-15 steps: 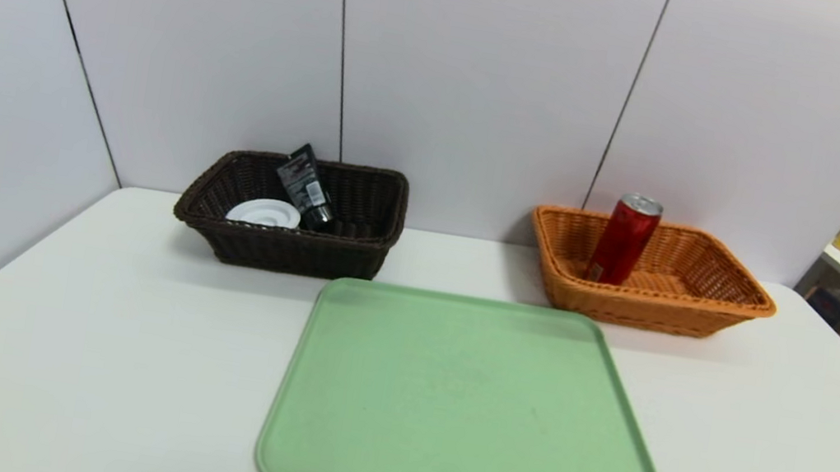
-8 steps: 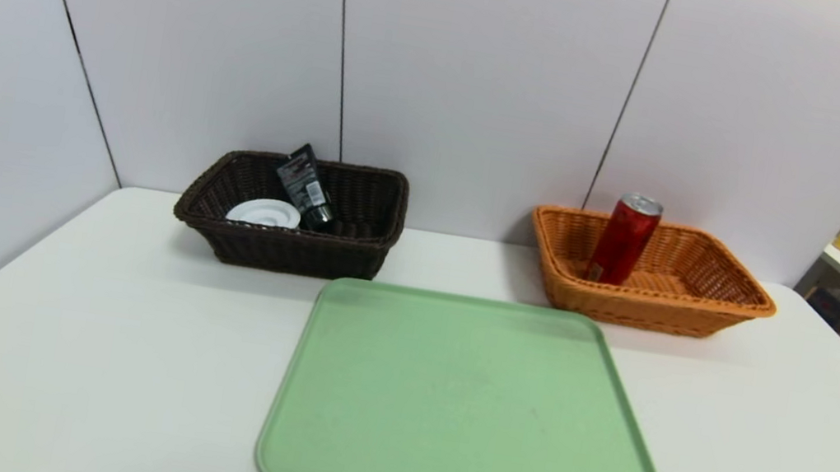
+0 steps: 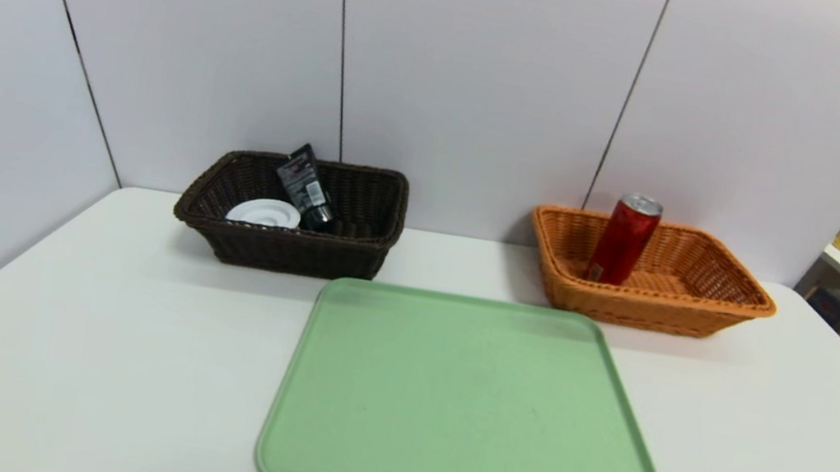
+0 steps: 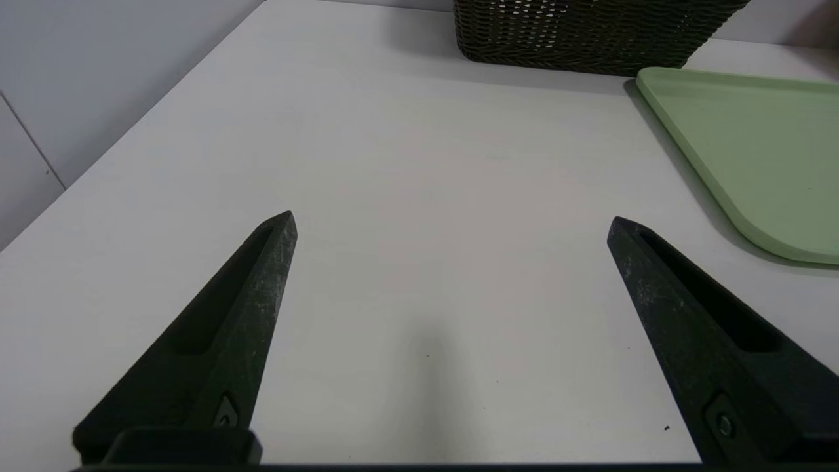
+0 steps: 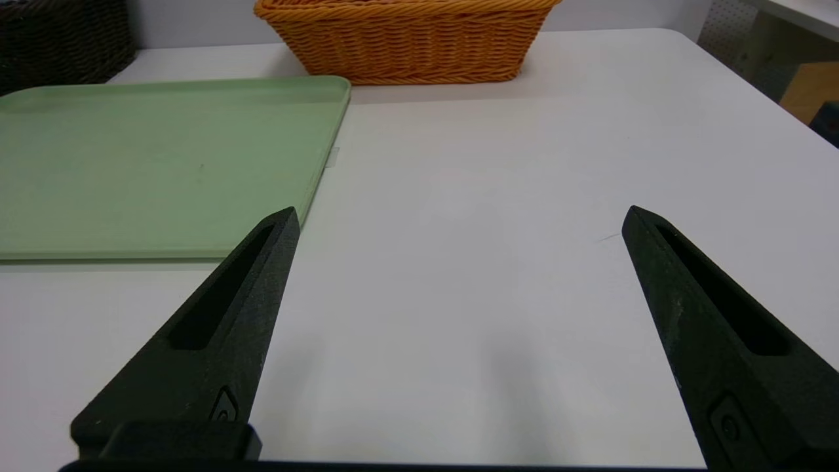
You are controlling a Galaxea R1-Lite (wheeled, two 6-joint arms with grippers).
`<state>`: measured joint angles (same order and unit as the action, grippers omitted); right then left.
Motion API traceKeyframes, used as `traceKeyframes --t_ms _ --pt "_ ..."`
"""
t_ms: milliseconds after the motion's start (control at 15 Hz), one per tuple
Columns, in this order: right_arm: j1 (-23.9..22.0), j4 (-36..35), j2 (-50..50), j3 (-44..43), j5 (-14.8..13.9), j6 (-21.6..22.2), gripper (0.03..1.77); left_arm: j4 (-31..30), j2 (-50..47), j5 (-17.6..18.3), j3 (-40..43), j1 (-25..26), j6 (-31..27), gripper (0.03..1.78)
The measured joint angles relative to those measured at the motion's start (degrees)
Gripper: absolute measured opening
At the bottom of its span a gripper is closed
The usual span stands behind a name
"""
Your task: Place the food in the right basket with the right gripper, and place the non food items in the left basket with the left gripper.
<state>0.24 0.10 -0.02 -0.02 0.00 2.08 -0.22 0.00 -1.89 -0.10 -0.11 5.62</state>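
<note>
A: Grippers are treated first, being nearest. What is shown of them?

B: The left gripper [image 4: 452, 223] is seen in its wrist view only, above bare white table [image 4: 406, 170]; its two black, tapered, matte fingers [image 4: 242, 308] are spread wide, and nothing is held between them. The right gripper [image 5: 459, 216] is likewise spread wide with nothing held, over the table beside the tray's right edge. The bases of both are cut off by the frame, and neither arm is seen from the head camera.

A: What is found beyond them?

B: A flat green tray [image 3: 469, 410], smooth, with rounded corners and a low raised rim, is laid at the table's centre; nothing is carried on it. Faint specks are visible on its surface.

A: And farthest off?

B: Two rectangular woven baskets are set against the panelled wall. In the dark brown basket [image 3: 285, 249], on the left, a white round dish [image 3: 264, 212] lies flat and a black tube [image 3: 305, 184] is propped aslant beside it; the lower parts of both are hidden by the wicker wall, and the tube's print cannot be read. In the orange basket [image 3: 651, 304], on the right, a glossy red can [image 3: 624, 238] with a silver top is leaned toward the right; its foot is hidden by the front rim. The basket interiors are cut off in both wrist views.
</note>
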Motion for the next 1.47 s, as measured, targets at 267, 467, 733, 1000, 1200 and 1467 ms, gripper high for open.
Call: traceKeyframes --t_ms 267,467,733,1000,1200,1467 --pt "0.0 0.0 0.0 0.0 0.0 0.0 1.7 0.0 0.0 0.0 0.0 0.0 0.0 1.69" --pt "0.0 0.0 0.0 0.0 0.0 0.1 1.7 0.0 0.0 0.0 0.0 0.1 0.0 1.69" --pt "0.0 0.0 0.0 0.0 0.0 0.0 1.7 0.0 0.0 0.0 0.0 0.0 0.0 1.69" --pt "0.0 0.0 0.0 0.0 0.0 0.0 1.7 0.0 0.0 0.0 0.0 0.0 0.0 1.69" --pt "0.0 0.0 0.0 0.0 0.0 0.0 1.7 0.0 0.0 0.0 0.0 0.0 0.0 1.69" --pt "0.0 0.0 0.0 0.0 0.0 0.0 1.7 0.0 0.0 0.0 0.0 0.1 0.0 1.69"
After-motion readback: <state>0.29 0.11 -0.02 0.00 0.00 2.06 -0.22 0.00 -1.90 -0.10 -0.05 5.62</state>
